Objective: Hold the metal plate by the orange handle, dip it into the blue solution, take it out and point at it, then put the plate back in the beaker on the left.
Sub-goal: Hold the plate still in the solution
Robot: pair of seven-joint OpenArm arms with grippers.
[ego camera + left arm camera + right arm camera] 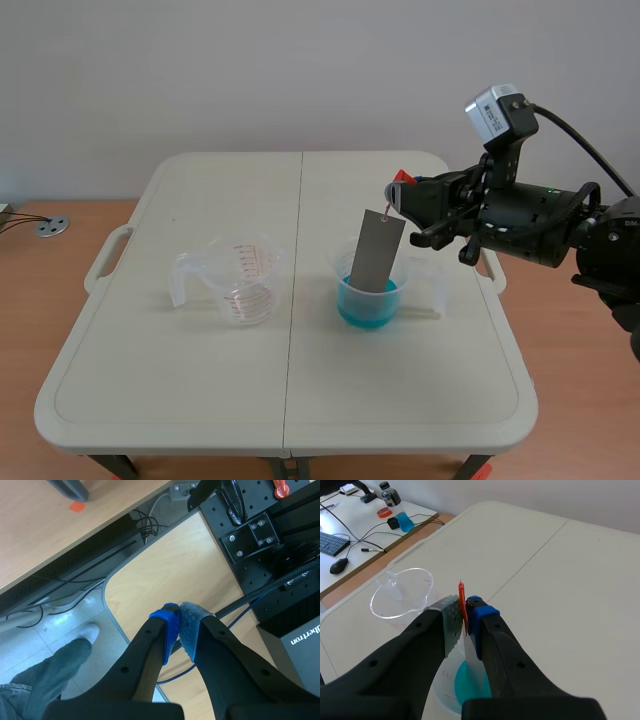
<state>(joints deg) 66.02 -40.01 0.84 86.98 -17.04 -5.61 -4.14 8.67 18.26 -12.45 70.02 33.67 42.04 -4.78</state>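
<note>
At the right gripper (400,192), noted a firm pinch on the orange handle (403,178), one pad on either side. Below it, found the metal plate (377,250) hanging tilted, lower edge in the blue solution (365,308) of the right beaker (342,268). Well apart to the left, logged an empty clear beaker (238,282) with red markings. Under both, a pale folding table (180,400); beyond, wooden desk top (30,330) and white wall (250,70). At the left gripper (179,625), above a wooden surface (165,565), recorded pads pressed together on nothing; nearby, a trouser leg (55,670) and white shoe (90,631).
</note>
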